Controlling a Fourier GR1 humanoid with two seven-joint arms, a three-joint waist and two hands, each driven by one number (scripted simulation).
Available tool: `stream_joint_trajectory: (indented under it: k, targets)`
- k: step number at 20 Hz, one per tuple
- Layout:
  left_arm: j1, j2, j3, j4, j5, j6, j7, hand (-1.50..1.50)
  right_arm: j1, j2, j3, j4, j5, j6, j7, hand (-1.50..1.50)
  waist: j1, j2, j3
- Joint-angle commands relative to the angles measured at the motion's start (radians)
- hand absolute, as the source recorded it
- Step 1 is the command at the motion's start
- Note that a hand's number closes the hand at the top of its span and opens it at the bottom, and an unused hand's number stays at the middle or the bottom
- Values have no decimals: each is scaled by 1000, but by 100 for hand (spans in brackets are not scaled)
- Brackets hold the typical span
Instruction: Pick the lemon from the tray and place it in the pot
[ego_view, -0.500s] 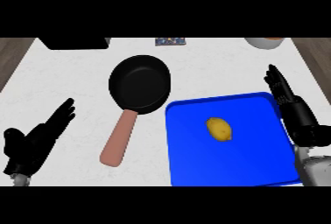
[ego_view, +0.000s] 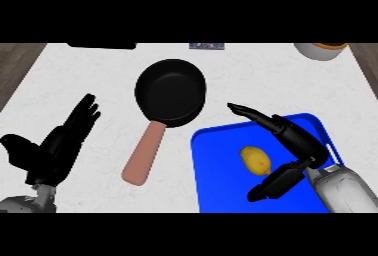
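Right hand (ego_view: 299, 142) now over tray (ego_view: 220, 172), beside lemon (ego_view: 255, 160).

Kitchen: white counter (ego_view: 295, 85), black pan (ego_view: 170, 92)

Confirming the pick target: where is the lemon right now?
In the head view the lemon lies on the blue tray at lower right, just left of the open right hand and right of the frying pan's handle.

Nothing here can be read: no words, labels, brand names, numbers or signs. A small flat dark card with bluish patches (ego_view: 207, 46) lies at the far edge of the white desk (ego_view: 96, 70). Its face may carry print, but the marks are too small and blurred to make out as letters or figures.
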Motion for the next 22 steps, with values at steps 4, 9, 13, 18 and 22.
stream_joint_trajectory:
  k: [4,9,13,18,22]
  targets:
    - [-52,-49,32,-19,10,68,43,0,8,-142,-63,120,58,198,-595,-150,-38,9,4]
    - [-54,-113,-22,-14,-52,130,54,0,-120,-325,-128,192,169,209,-611,-150,-40,4,0]
    - [-113,-165,-24,84,-70,137,31,0,-205,-418,-120,195,217,229,-596,-150,-49,7,-1]
    - [-46,-117,13,34,-47,86,21,0,-212,-545,-64,91,278,274,-520,-150,-44,1,-2]
    - [-111,-116,20,-19,-62,119,126,0,-240,-510,-1,-9,325,271,-314,-150,-49,-2,-2]
